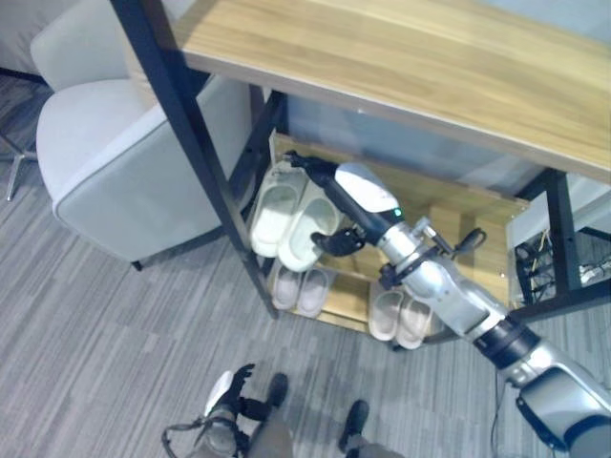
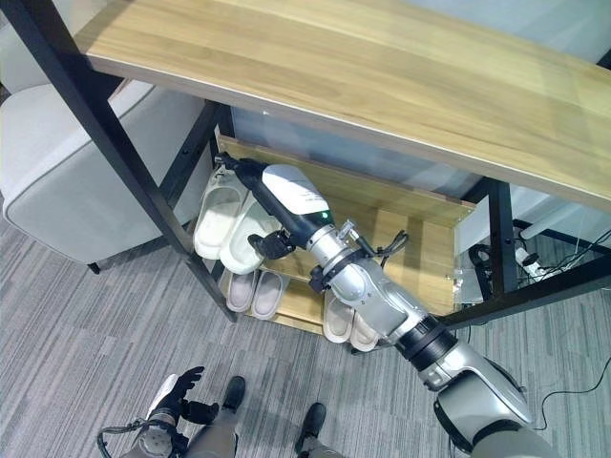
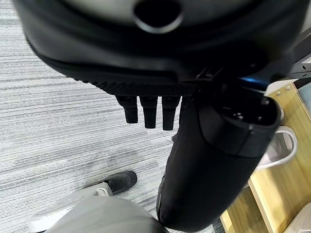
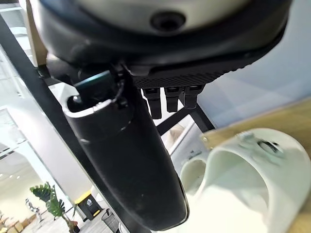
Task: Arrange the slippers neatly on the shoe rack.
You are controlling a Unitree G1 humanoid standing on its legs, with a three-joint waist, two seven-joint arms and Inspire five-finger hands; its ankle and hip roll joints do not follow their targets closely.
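Note:
A pair of pale slippers lies at the left end of the shoe rack's middle shelf (image 1: 458, 205), the left slipper (image 1: 270, 215) close beside the right slipper (image 1: 307, 239). My right hand (image 1: 358, 196) reaches into the rack over the right slipper. Its fingers are straight and point toward the shelf's back left corner, and its thumb (image 1: 331, 242) rests against that slipper's near end. The same slipper (image 4: 243, 184) shows just past the thumb in the right wrist view. My left hand (image 1: 234, 386) hangs low by the floor, relaxed and holding nothing.
Two more pale pairs (image 1: 298, 289) (image 1: 401, 318) sit on the bottom shelf. A wide wooden top (image 1: 430, 67) overhangs the rack. A slanted black post (image 1: 200, 153) stands at its left front. A grey armchair (image 1: 124, 153) is to the left, on striped grey carpet.

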